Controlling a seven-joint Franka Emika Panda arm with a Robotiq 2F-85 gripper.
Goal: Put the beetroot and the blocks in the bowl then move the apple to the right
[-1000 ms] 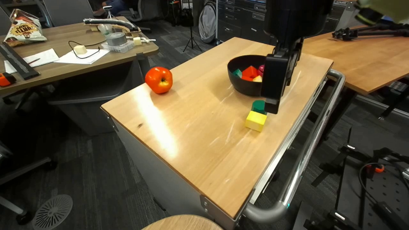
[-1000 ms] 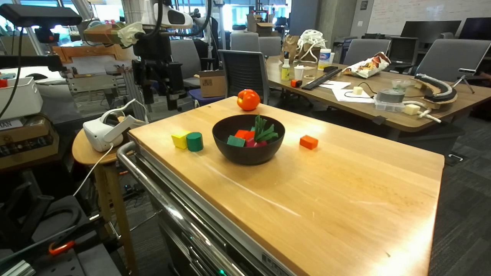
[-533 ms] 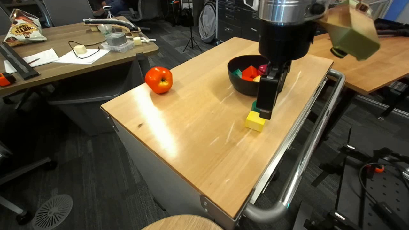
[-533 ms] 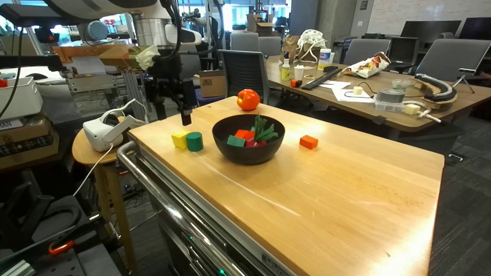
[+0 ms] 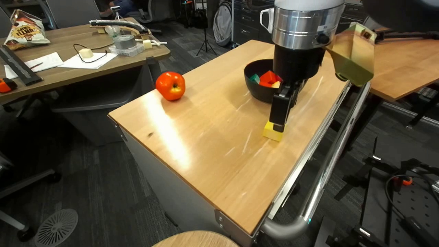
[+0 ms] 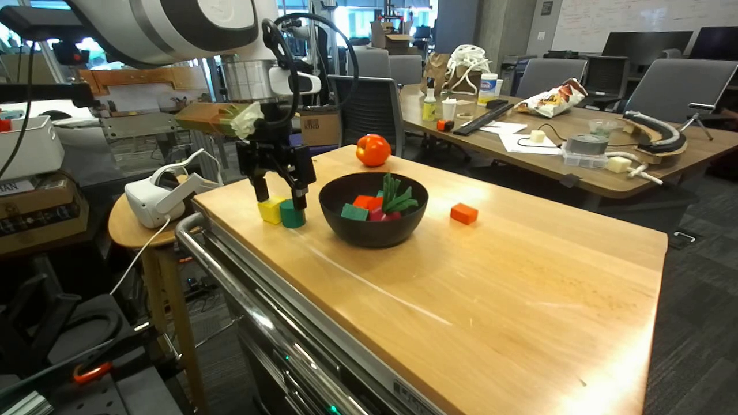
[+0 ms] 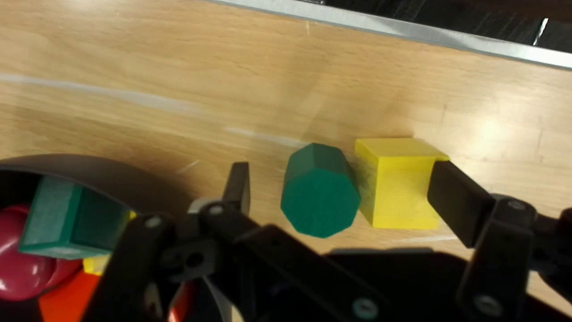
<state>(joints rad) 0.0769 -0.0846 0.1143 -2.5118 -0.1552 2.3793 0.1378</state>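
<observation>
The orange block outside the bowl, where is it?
In an exterior view, the orange block lies on the wooden tabletop to the right of the black bowl, apart from it.

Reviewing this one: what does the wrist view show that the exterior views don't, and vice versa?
Only the wrist view: the whole octagonal top of the green block between the open jaws of the claw.
Only the exterior views: the apple, in both; in an exterior view, a loose orange-red block and the green stalks of the beetroot.
Shared: the bowl, cut off in the wrist view, the yellow block outside it, and the claw.
</observation>
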